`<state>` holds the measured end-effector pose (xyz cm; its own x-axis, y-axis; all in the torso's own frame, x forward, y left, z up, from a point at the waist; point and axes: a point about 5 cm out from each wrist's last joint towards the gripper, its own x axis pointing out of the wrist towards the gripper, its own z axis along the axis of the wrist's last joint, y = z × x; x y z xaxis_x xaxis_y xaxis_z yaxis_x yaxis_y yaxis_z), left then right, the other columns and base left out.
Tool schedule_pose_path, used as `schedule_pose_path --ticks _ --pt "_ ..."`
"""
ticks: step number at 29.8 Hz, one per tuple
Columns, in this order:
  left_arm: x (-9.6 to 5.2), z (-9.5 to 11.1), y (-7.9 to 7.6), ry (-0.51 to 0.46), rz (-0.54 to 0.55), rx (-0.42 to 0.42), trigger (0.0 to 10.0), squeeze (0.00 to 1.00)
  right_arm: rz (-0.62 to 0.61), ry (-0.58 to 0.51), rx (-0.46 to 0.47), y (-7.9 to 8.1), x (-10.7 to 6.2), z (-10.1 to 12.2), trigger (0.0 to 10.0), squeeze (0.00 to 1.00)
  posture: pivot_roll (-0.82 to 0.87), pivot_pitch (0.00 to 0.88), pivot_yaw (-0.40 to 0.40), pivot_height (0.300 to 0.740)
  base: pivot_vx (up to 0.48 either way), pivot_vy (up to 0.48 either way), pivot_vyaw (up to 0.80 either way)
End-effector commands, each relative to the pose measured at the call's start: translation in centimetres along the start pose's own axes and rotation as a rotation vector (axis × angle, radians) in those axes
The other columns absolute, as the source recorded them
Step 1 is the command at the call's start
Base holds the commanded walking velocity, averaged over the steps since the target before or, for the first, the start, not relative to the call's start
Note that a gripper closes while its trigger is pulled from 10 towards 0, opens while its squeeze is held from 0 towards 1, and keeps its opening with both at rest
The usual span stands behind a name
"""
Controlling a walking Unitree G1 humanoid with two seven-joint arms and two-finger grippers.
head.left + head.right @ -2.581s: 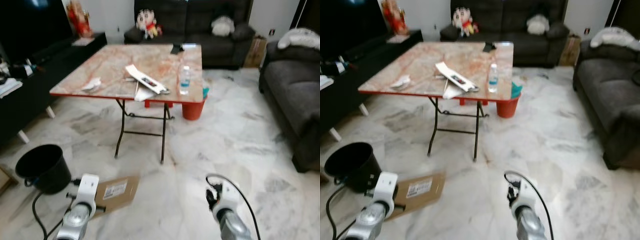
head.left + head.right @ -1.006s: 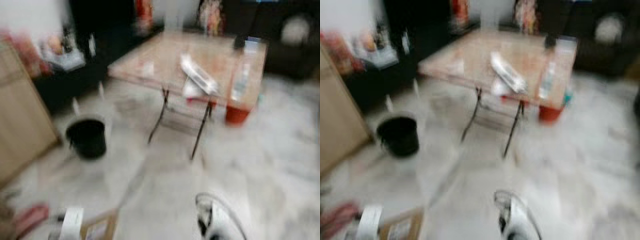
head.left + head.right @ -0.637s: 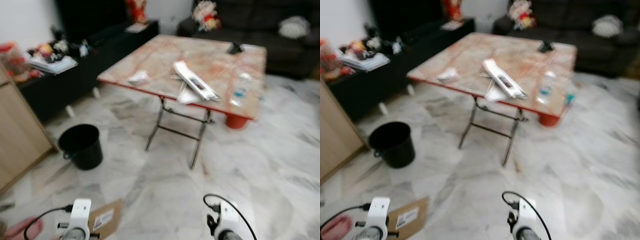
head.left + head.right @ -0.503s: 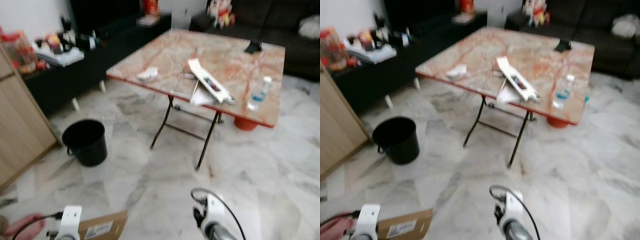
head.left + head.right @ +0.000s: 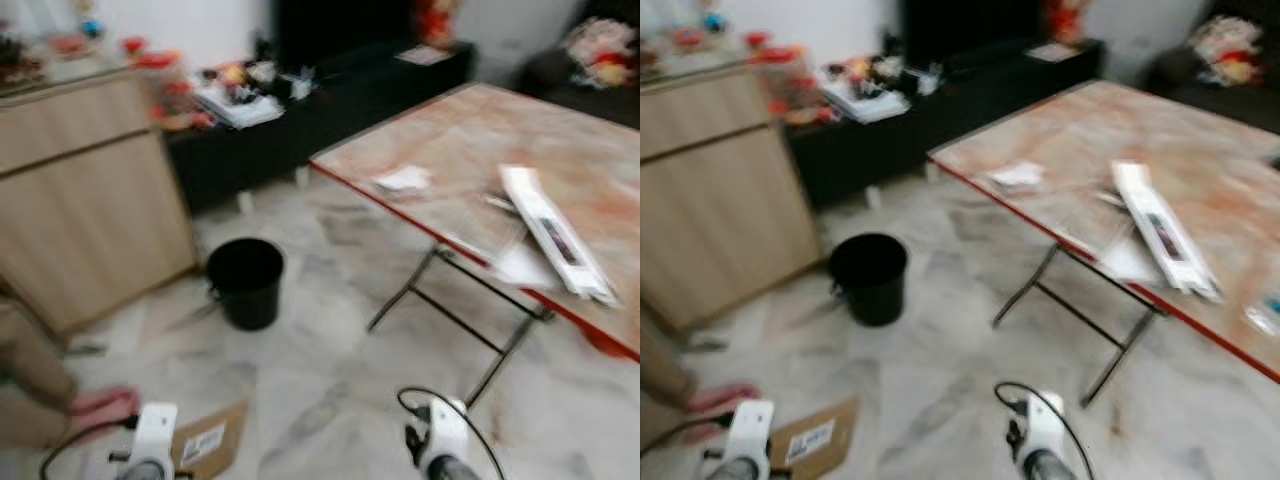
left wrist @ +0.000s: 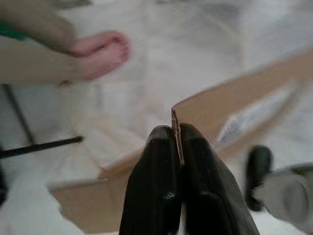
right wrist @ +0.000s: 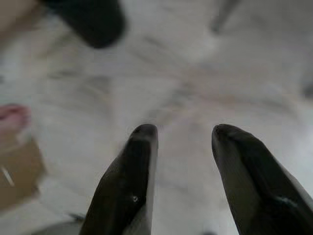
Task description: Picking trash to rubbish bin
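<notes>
Left gripper (image 6: pixel 176 134), held low over the floor, pinched a cardboard piece (image 6: pixel 234 117) edgewise; right gripper (image 7: pixel 181 134) hung alongside, fingers spread, holding nothing.

Two pincers: the left pincer (image 6: pixel 177 134), its black fingers pressed together on the edge of one flat piece of cardboard (image 6: pixel 230 122), and the right pincer (image 7: pixel 182 133), its two fingers spread with nothing between them. One black rubbish bin (image 5: pixel 246 282) stands on the floor, well ahead of the left pincer. One folding desk (image 5: pixel 470 140) stands ahead of the right pincer. On the desk lie one crumpled white paper (image 5: pixel 404 180), one long white box (image 5: pixel 553 238) and one flat white sheet (image 5: pixel 521 268) under it. Two bare feet (image 6: pixel 100 53) of a person are just beyond the left pincer. One wooden cabinet (image 5: pixel 90 190) stands to the left of the bin.
</notes>
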<state>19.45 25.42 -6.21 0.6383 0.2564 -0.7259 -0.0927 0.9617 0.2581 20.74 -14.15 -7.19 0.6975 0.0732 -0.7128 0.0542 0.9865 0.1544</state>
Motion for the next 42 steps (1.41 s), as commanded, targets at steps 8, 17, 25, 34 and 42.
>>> schedule_pose_path --ticks 8,17,25,34,42 --pt "0.09 0.51 -0.58 -0.018 -0.014 0.005 10.0 0.0 -0.024 0.01 0.013 -1.0 -0.21 -0.35 10.0 0.0 0.2 0.0 0.026 0.74 0.412 0.0 0.45" --pt "0.07 0.43 -0.71 -0.017 -0.017 0.006 10.0 0.0 -0.011 0.01 0.019 -0.92 -0.22 -0.39 10.0 0.0 0.2 0.0 0.023 0.74 0.404 0.0 0.0" --pt "0.09 0.58 -0.71 -0.022 -0.013 0.0 10.0 0.0 -0.007 0.011 -0.002 -0.79 -0.22 -0.43 10.0 0.0 0.21 0.0 0.021 0.74 0.399 0.0 0.0" --pt "0.13 0.75 -0.66 -0.025 -0.009 -0.003 10.0 0.0 -0.002 0.022 -0.037 -0.71 -0.26 -0.65 10.0 0.0 0.21 0.0 0.019 0.74 0.393 0.0 0.37" --pt "0.14 0.8 -0.64 -0.027 -0.008 -0.004 10.0 0.0 -0.007 0.017 -0.011 -0.79 -0.26 -0.6 10.0 0.0 0.21 0.0 0.019 0.74 0.394 0.0 0.28"
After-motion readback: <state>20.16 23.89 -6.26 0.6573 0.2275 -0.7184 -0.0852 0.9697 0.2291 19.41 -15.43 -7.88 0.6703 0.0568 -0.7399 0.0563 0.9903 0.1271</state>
